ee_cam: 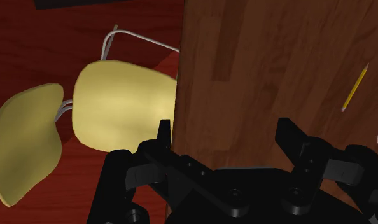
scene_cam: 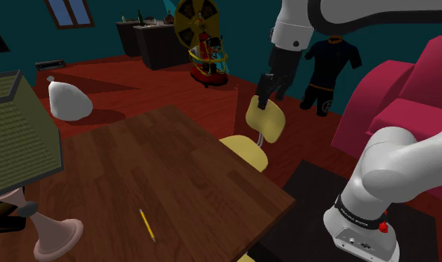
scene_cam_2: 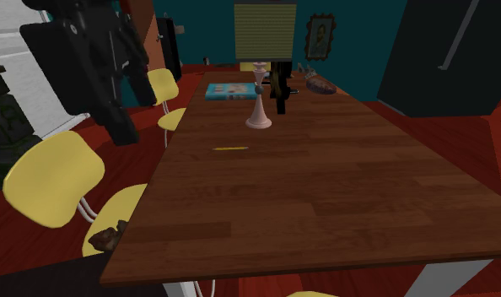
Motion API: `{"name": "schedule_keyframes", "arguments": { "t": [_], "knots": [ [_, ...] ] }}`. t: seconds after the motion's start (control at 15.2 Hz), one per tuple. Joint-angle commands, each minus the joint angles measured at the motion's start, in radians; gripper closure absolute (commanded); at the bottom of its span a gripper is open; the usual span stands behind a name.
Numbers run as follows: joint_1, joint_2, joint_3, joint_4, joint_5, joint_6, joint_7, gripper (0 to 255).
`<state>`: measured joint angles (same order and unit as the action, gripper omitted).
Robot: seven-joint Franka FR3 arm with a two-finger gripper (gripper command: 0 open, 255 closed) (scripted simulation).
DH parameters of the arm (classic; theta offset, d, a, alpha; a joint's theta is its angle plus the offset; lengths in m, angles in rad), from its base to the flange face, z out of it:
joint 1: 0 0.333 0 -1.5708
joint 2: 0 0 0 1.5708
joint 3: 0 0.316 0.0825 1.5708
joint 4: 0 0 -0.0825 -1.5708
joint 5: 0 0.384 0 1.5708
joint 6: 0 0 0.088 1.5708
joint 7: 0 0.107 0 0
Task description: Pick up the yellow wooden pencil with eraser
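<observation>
Shoulder view shows you, left to right, a lamp (scene_cam: 18,134), the yellow pencil (scene_cam: 146,224) lying flat on the wooden table (scene_cam: 175,164) near the lamp's base, and the gripper (scene_cam: 264,98) above a yellow chair (scene_cam: 266,119), fingers (ee_cam: 289,132) spread, holding nothing.

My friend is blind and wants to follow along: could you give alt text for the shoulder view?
A yellow pencil lies on a brown wooden table, near its close edge. The white arm holds its black tool above a yellow chair beside the table, well away from the pencil. A shaded lamp stands at the left.
</observation>
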<state>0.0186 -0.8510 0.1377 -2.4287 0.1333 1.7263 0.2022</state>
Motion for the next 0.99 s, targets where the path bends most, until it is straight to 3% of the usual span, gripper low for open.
{"name": "schedule_keyframes", "arguments": {
  "t": [0.0, 0.53, 0.92],
  "knots": [
    [0.004, 0.003, 0.074, -0.017, 0.016, 0.042, 0.08, 0],
    [-0.029, 0.135, 0.373, 0.011, 0.023, 0.204, 0.39, 0],
    [-0.144, 0.313, 0.634, 0.114, -0.064, 0.295, 0.656, 0]
  ]
}}
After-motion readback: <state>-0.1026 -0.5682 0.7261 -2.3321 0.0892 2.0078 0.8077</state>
